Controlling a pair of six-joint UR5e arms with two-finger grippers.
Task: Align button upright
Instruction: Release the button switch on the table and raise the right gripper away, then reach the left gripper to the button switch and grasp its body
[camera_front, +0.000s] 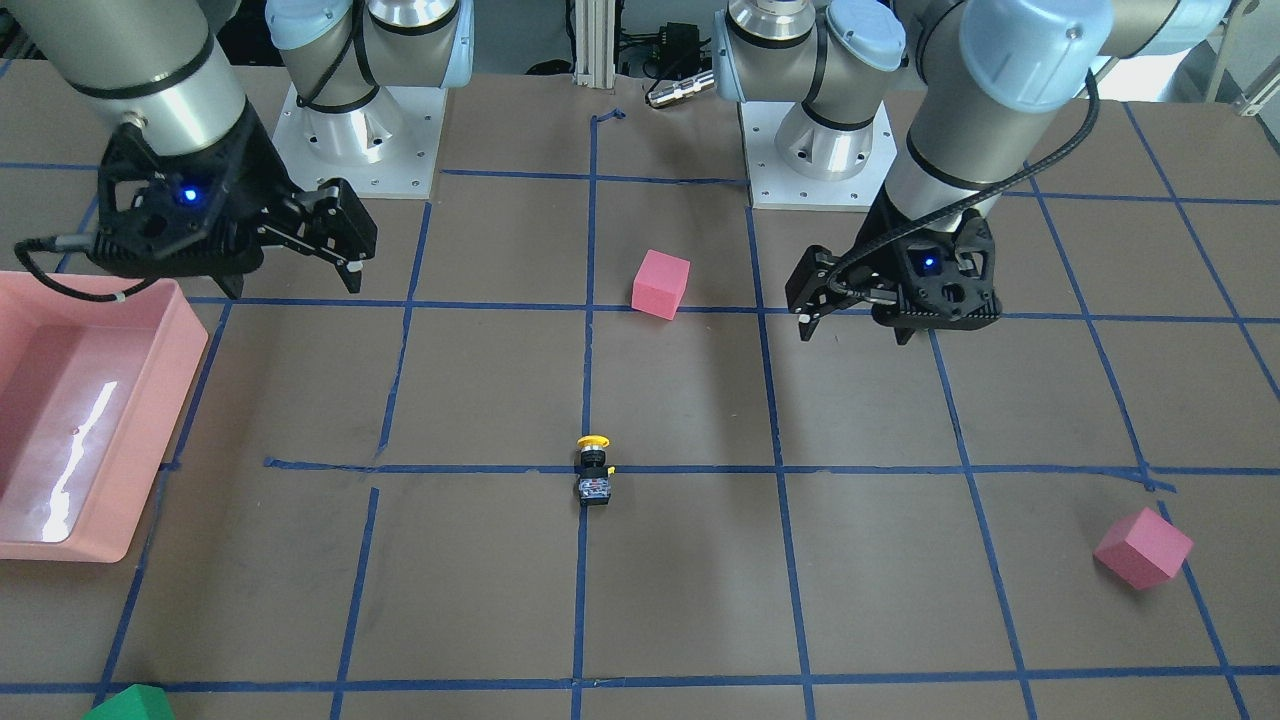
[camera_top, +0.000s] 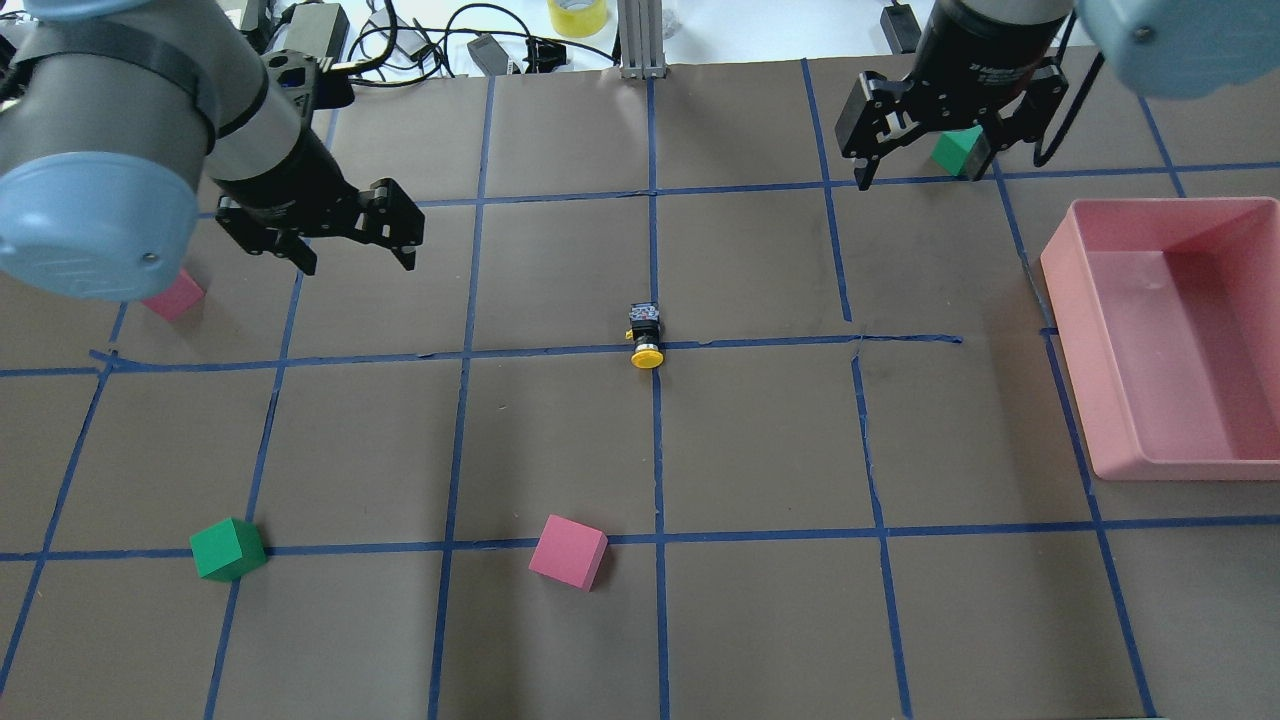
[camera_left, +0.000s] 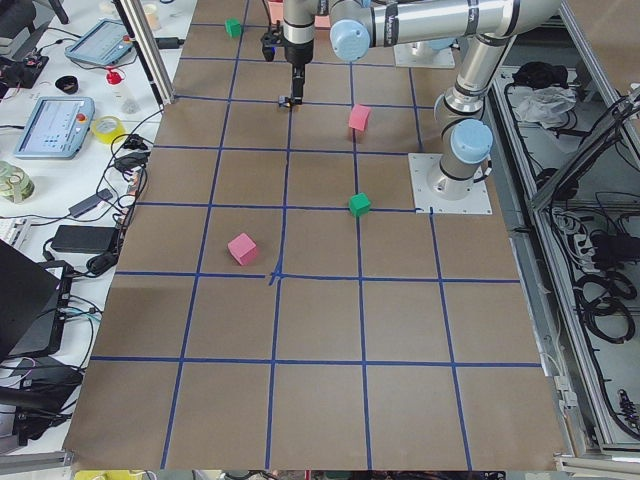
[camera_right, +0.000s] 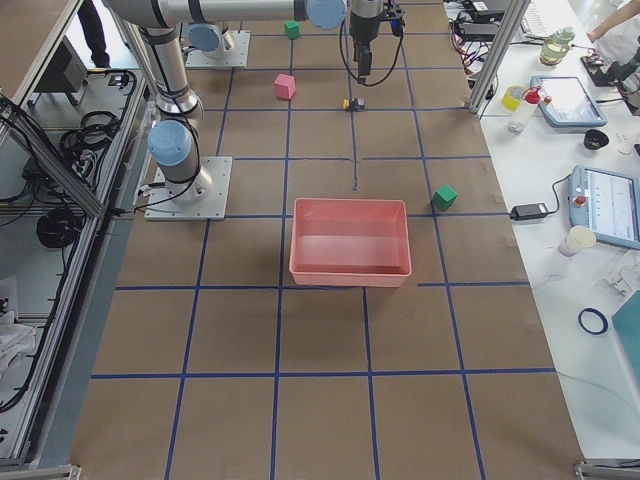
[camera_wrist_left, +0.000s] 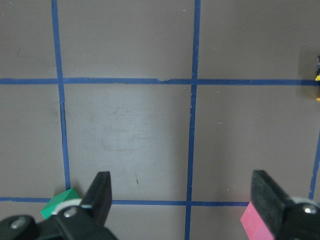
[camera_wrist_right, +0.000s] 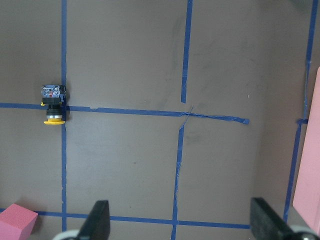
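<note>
Fingers (camera_wrist_left: 102, 195), left gripper (camera_top: 355, 258): spread, empty. Right gripper (camera_top: 922, 175): likewise spread, empty. Button (camera_top: 646, 336): on its side where the blue tape lines (camera_top: 560, 351) cross mid-table, well apart from both grippers, long axis toward the robot, yellow cap (camera_top: 648, 356) nearest it. You will find neither arm plainly nearer; either must reach inward.

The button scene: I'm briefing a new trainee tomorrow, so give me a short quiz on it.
1. True or false: the button stands upright on its base.
2. Fill in: the left claw and the right claw are both ___ and empty.
3. The pink tray sits nearer which? A) left claw B) right claw
Key: 1 false, it lies on its side; 2 open; 3 B.
</note>
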